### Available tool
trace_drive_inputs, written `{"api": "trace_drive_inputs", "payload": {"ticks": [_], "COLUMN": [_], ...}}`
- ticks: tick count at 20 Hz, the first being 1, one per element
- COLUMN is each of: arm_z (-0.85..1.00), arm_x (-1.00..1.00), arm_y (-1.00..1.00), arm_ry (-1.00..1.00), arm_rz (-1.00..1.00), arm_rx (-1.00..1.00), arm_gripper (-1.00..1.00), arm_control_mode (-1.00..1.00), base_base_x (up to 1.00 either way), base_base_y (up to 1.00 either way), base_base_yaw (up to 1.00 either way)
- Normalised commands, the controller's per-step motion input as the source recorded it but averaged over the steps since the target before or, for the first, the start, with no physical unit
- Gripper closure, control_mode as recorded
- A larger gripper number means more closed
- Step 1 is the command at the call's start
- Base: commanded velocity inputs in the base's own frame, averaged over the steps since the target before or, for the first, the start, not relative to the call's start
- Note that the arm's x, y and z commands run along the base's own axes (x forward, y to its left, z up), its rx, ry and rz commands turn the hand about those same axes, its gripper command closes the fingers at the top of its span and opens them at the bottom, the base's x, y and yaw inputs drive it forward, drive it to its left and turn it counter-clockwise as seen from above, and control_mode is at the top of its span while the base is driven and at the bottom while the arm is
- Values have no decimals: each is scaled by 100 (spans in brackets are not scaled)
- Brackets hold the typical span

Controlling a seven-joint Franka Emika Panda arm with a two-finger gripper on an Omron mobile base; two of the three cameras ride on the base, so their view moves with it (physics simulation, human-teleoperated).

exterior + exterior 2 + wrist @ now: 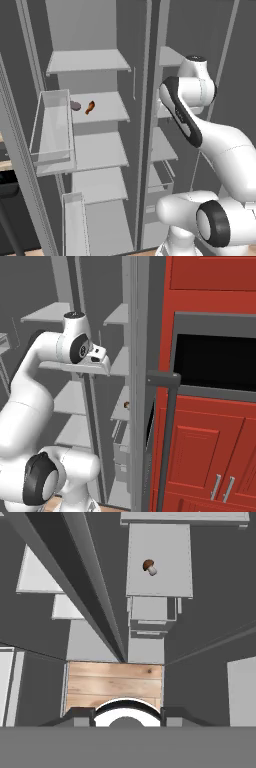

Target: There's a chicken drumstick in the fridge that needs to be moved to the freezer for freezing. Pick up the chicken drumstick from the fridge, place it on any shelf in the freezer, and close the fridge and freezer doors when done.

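Left base view: both doors of the tall grey unit stood open. The chicken drumstick lay on the second shelf from the top in the left compartment, left of frame centre, just beside a small dark rounded item. A clear door bin hung at the left of the frame. The white arm rose from the lower right, its upper joints in front of the right compartment's shelves.

Right base view: the arm filled the left half of the frame, with its wrist at upper left pointing toward the shelves. Red cabinets and a dark oven opening occupied the right half. The fingers could not be made out here.

Hand view: the camera looked down the shelves to a wooden floor at lower centre. A mushroom sat on a shelf at upper centre. Whether the fingers were apart or together could not be told; nothing was seen between them.
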Motion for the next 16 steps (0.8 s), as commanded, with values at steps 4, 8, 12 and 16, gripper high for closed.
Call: {"api": "trace_drive_inputs", "payload": {"ticks": [4, 8, 12, 16], "arm_z": [0, 0, 0, 0], "arm_x": [-19, -37, -42, -41], "arm_y": [0, 0, 6, 40], "arm_ry": [0, 0, -5, -14], "arm_rz": [0, 0, 0, 0], "arm_rx": [0, 0, 0, 3], "arm_gripper": [-100, -100, -100, -100], "arm_control_mode": [-100, -100, -100, -100], "base_base_x": [0, 0, 0, 0], "base_base_y": [0, 0, 0, 0], "base_base_yaw": [0, 0, 0, 0]}}
